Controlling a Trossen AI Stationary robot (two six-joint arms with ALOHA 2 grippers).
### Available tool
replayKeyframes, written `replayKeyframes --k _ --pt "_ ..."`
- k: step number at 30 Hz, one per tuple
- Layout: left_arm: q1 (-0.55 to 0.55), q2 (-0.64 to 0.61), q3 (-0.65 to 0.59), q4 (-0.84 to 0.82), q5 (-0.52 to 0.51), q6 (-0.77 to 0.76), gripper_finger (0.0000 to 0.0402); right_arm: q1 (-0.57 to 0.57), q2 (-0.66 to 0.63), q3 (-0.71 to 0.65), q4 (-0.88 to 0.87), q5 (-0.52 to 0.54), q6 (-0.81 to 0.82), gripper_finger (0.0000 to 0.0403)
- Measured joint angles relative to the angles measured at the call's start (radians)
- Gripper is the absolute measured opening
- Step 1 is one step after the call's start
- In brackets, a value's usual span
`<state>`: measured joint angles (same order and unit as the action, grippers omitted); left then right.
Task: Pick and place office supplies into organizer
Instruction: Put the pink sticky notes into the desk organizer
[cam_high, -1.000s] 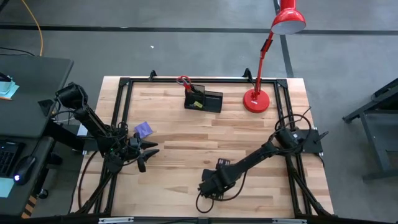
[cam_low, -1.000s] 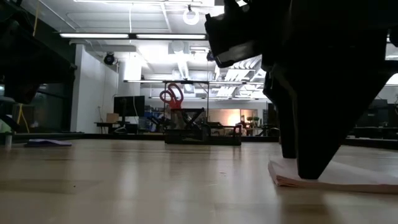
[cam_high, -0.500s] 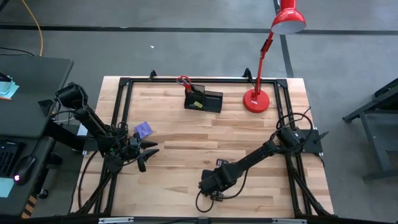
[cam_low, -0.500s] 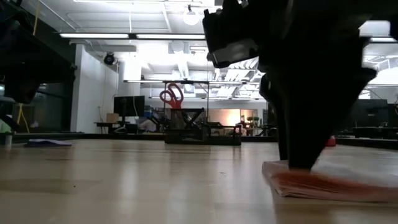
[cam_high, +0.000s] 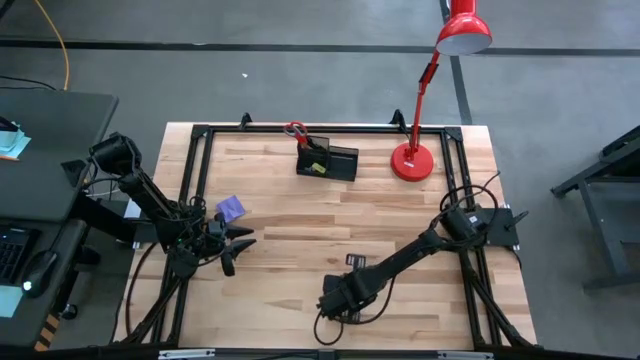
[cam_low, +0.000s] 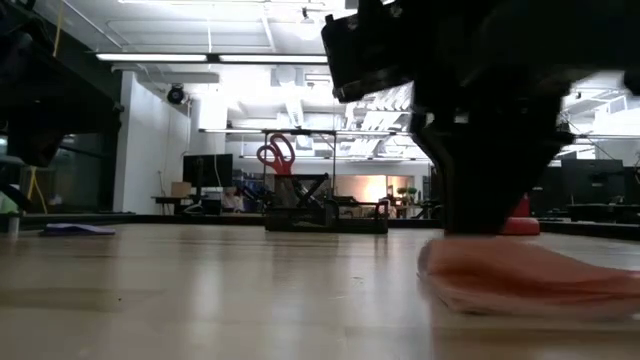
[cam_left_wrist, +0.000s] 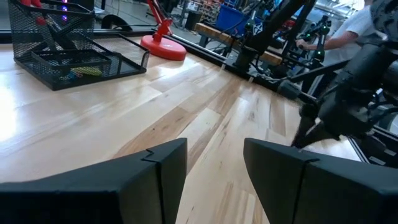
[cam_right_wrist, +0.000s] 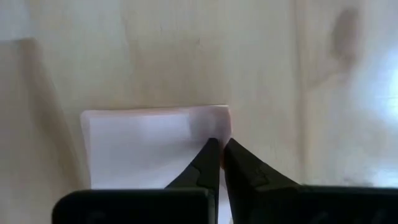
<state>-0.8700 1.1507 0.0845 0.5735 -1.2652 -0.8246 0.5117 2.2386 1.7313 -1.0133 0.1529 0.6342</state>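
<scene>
Pink note pad (cam_right_wrist: 149, 144) tilts up from the surface (cam_high: 300, 225), right tool (cam_right_wrist: 219, 149) clenched on its edge (left tool (cam_left_wrist: 214, 163) released).

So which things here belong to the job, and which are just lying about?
Job:
- pink note pad, right gripper shut on its edge
- purple note pad
- scissors
- organizer
- left gripper, waiting

Lying about:
- red desk lamp

You won't find any readable text, label, brand, number or sign in these views, on the desk or beyond.
</scene>
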Motion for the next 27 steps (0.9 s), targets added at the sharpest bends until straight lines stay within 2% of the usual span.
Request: replayKeyframes --k 14,20,27 --pt "0.000 0.000 0.000 -0.001 -0.003 0.000 0.0150 -0.004 -0.001 0.242 -0.249 0.231 -0.045 0.0000" --pt "0.000 0.000 0.000 0.000 -0.004 0.000 0.0150 -0.049 -0.002 0.301 -0.291 0.283 -0.109 0.0000" --pt "0.000 0.000 0.000 0.002 -0.008 -0.021 0.0150 -0.164 -0.003 0.343 -0.340 0.324 -0.232 0.0000"
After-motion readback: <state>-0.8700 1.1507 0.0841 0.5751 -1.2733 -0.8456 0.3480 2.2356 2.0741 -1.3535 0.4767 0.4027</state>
